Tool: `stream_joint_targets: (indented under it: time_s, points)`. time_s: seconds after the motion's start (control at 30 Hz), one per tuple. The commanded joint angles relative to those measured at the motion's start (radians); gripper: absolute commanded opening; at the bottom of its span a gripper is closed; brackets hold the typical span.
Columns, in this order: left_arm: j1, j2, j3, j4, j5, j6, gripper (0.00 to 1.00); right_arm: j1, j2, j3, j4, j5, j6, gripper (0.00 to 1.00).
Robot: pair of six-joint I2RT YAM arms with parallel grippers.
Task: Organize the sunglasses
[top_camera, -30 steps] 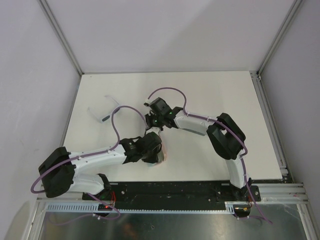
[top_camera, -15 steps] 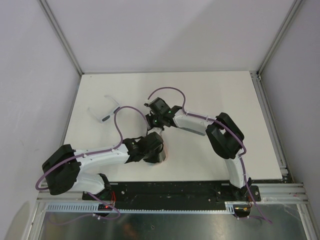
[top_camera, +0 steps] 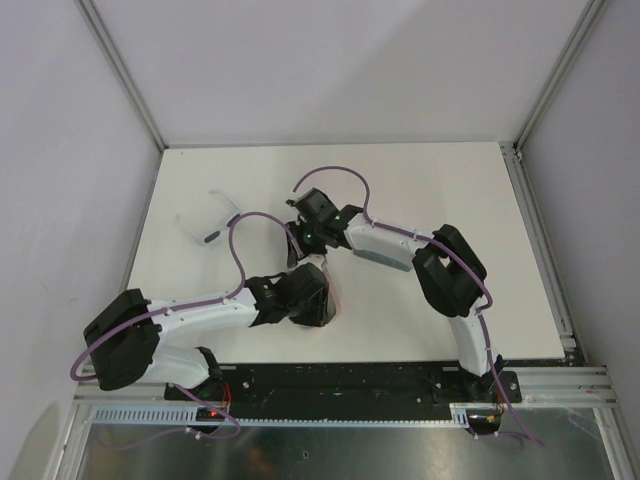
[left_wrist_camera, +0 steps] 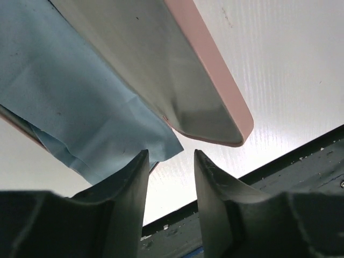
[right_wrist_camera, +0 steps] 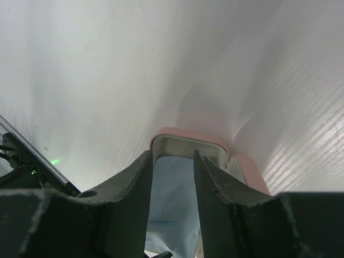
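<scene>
The white-framed sunglasses (top_camera: 205, 224) lie on the table at the far left, apart from both arms. The dark-framed pair is hidden or out of view. A pink case (left_wrist_camera: 215, 80) lies open with a light blue cloth (left_wrist_camera: 70, 107) in it. My left gripper (left_wrist_camera: 171, 156) is open and empty at the case's near end, just past the cloth's corner. My right gripper (right_wrist_camera: 172, 156) is open above the case's other end (right_wrist_camera: 188, 135), with the cloth (right_wrist_camera: 172, 188) showing between its fingers. In the top view both grippers, left (top_camera: 312, 305) and right (top_camera: 300, 250), cover most of the case (top_camera: 334, 298).
The white table (top_camera: 450, 180) ends in a black rail (top_camera: 350, 380) at the near edge, which also shows in the left wrist view (left_wrist_camera: 301, 161). Metal frame posts stand at the far corners.
The right wrist has shifted slightly toward the far side over the case. The left gripper has edged slightly right. The white sunglasses have not moved.
</scene>
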Motion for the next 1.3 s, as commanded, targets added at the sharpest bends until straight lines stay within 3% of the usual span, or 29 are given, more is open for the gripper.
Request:
stream_joint_targets:
  time_s: [0.0,0.33,0.67,0.87,0.97,1.27]
  points:
    - [0.005,-0.055,0.027,0.028,0.003,0.012,0.46,0.004,-0.011,0.064,-0.025,0.018,-0.017,0.42]
    - [0.072,-0.210,-0.007,-0.039,0.001,0.004,0.48,-0.008,-0.101,0.057,-0.034,0.029,-0.016,0.46]
    - [0.390,-0.389,-0.032,-0.073,-0.039,0.068,0.49,-0.086,-0.291,-0.100,0.016,0.056,0.013,0.47]
    - [0.606,-0.379,0.022,-0.072,-0.171,0.043,0.72,-0.131,-0.424,-0.171,-0.004,0.057,-0.006,0.47]
    - [0.683,-0.319,0.097,-0.067,-0.203,0.081,0.77,-0.151,-0.481,-0.197,-0.024,0.056,-0.016,0.47]
    - [0.857,-0.035,0.319,-0.079,-0.153,0.321,0.99,-0.198,-0.639,-0.300,-0.037,0.014,-0.036,0.64]
